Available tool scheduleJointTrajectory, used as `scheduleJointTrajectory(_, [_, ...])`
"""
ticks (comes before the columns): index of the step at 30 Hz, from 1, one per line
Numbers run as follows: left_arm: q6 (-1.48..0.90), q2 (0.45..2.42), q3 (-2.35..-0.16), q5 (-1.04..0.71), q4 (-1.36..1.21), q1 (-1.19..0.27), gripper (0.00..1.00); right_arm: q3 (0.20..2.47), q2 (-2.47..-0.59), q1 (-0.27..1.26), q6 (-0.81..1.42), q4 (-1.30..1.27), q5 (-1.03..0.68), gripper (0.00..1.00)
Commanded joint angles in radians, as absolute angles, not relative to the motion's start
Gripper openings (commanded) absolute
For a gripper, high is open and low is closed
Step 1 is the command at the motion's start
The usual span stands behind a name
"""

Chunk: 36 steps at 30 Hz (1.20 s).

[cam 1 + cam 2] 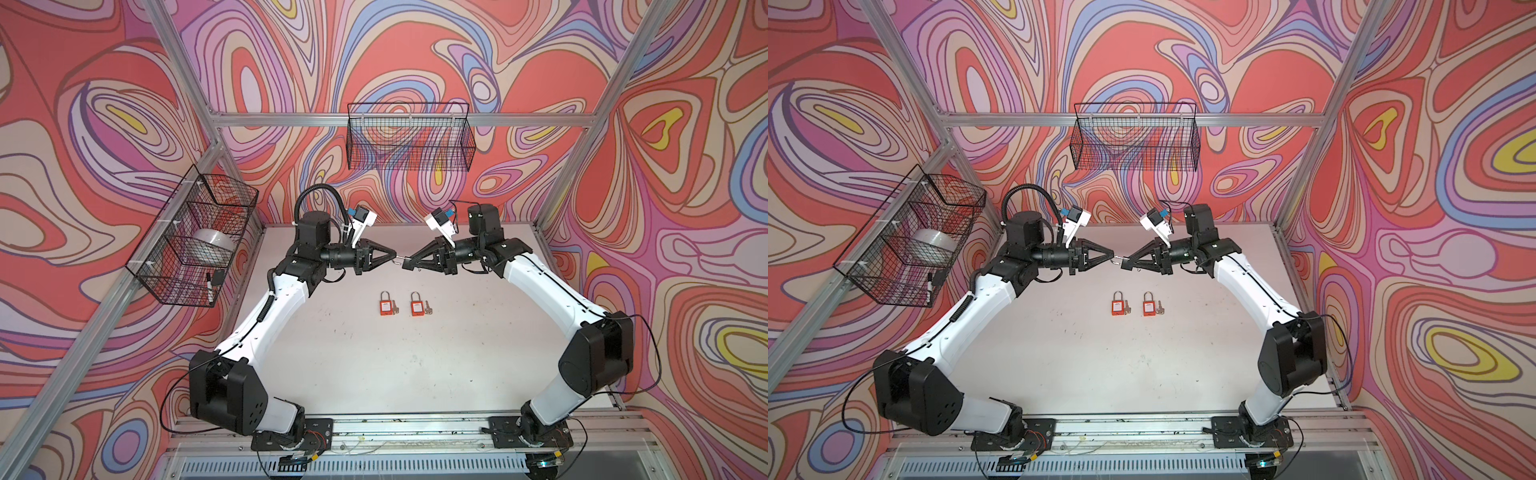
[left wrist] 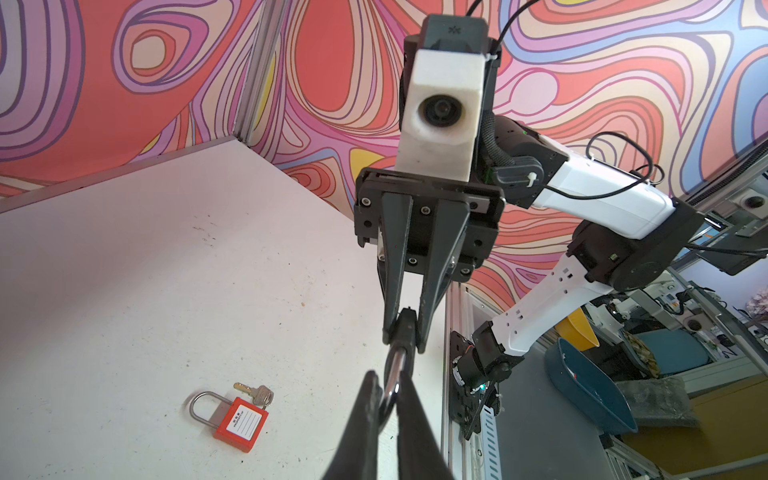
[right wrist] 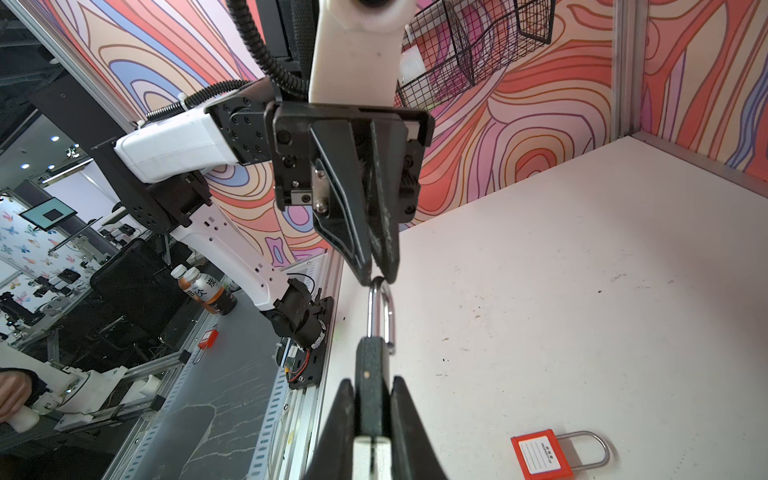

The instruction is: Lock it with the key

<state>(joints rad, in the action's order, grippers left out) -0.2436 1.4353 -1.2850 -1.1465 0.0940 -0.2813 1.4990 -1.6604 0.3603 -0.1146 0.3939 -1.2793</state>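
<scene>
Aloft, right tool [image 1: 406,264] clamps the black padlock [image 3: 372,368]; left tool [image 1: 394,254] pinches its shackle [image 3: 388,308].

Two matching arms, left arm [image 1: 274,316] and right arm [image 1: 552,291]: long links in white shells, bulky black housings at elbows and shoulders. On left gripper [image 1: 394,256] and right gripper [image 1: 407,263], black triangular fingers [image 2: 442,249] on a black plate [image 2: 365,216] dotted with screws. Blocky white wrist camera housing [image 2: 440,108] with round dark lens. Ribbed black conduit [image 1: 318,186], thin black cables, black base plate [image 1: 320,428].
</scene>
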Motion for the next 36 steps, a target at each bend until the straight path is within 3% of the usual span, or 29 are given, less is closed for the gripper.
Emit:
scheduleJointTrajectory(1, [-0.242, 1.403, -1.266, -1.162, 0.067, -0.282, 0.05, 1.542, -1.675, 0.359, -0.121, 0.401, -1.318, 0.00])
scheduleJointTrajectory(3, [-0.245, 1.404, -1.266, -1.164, 0.070, -0.281, 0.08, 1.546, -1.679, 0.359, -0.121, 0.403, -1.318, 0.00])
scheduleJointTrajectory(6, [-0.235, 1.399, -1.260, -1.163, 0.079, -0.283, 0.23, 1.547, -1.680, 0.360, -0.121, 0.404, -1.319, 0.00])
scheduleJointTrajectory(11, [-0.200, 1.397, -1.259, -1.157, 0.121, -0.284, 0.26, 1.552, -1.680, 0.360, -0.117, 0.405, -1.323, 0.00])
scheduleJointTrajectory(13, [-0.198, 1.397, -1.259, -1.159, 0.122, -0.284, 0.23, 1.556, -1.681, 0.360, -0.117, 0.406, -1.325, 0.00])
scheduleJointTrajectory(18, [-0.215, 1.398, -1.259, -1.160, 0.100, -0.287, 0.00, 1.563, -1.689, 0.360, -0.119, 0.418, -1.325, 0.00])
scheduleJointTrajectory(36, [-0.208, 1.420, -1.226, -1.128, 0.000, -0.367, 0.00, 1.536, -1.706, 0.387, 0.035, 0.277, -1.395, 0.00])
